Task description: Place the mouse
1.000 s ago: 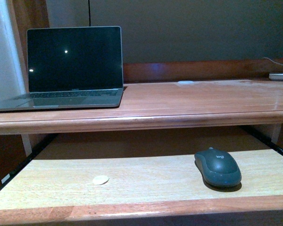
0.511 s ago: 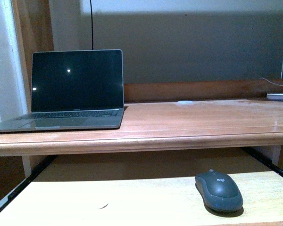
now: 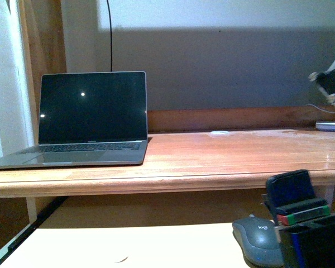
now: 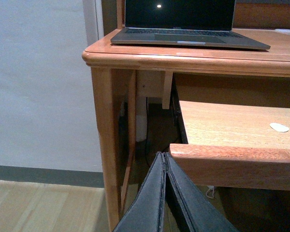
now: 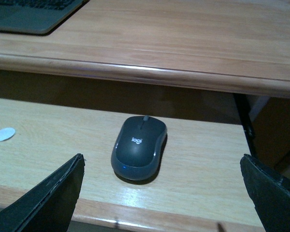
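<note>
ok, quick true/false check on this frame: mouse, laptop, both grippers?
1. The mouse rests on the pull-out tray under the desktop. True.
2. The right gripper is shut on the mouse. False: it is open wide and the mouse is untouched.
3. The laptop is closed. False: its lid is up and the screen is dark.
4. The left gripper is shut and holds nothing. True.
5. A small white disc lies on the tray. True.
</note>
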Controlling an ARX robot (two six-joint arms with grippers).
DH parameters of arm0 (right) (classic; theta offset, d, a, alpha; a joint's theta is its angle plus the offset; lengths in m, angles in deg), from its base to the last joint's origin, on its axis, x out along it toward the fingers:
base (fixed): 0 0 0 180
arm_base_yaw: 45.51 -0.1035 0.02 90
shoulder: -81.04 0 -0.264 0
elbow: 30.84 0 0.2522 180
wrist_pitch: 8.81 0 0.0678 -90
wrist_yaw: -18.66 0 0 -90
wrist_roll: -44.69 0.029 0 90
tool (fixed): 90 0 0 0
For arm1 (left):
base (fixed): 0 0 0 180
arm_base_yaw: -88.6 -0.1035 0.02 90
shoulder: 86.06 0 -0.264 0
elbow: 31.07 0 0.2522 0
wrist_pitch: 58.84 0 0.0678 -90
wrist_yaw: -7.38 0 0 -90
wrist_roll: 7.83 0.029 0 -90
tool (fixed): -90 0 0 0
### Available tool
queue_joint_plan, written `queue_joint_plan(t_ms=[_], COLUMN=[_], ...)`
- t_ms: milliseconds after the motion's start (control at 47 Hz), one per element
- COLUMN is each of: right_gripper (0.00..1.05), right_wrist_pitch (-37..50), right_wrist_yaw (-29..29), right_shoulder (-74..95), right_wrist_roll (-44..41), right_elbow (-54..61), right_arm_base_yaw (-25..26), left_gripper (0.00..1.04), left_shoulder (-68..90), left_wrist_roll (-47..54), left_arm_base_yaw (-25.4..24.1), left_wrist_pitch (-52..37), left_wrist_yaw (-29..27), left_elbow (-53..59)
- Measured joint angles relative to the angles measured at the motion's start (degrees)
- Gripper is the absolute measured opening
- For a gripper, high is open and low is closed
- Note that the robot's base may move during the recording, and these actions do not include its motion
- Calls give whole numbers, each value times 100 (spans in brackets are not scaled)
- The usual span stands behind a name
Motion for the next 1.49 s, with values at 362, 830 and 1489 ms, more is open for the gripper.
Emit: queue_joint_plan(t_ms=[362,830,1489], right_gripper=[97,97,89], right_wrist_pitch=[-90,-1196,-1355], right_wrist_yaw=[-251,-299,-450], right_shoulder=[1360,2212,3139], right_wrist_roll=[-267,195,387], right_elbow=[-761,-1587,-2277], right_arm_base_yaw=[105,81,225], left_gripper=[3,58,97], left_shoulder=[-103,-103,-103], left_wrist_roll=[0,0,7], left_arm_base_yaw=[0,0,0], left_wrist_pitch=[0,0,0], left_wrist_yaw=[2,2,2], left_elbow=[136,136,136])
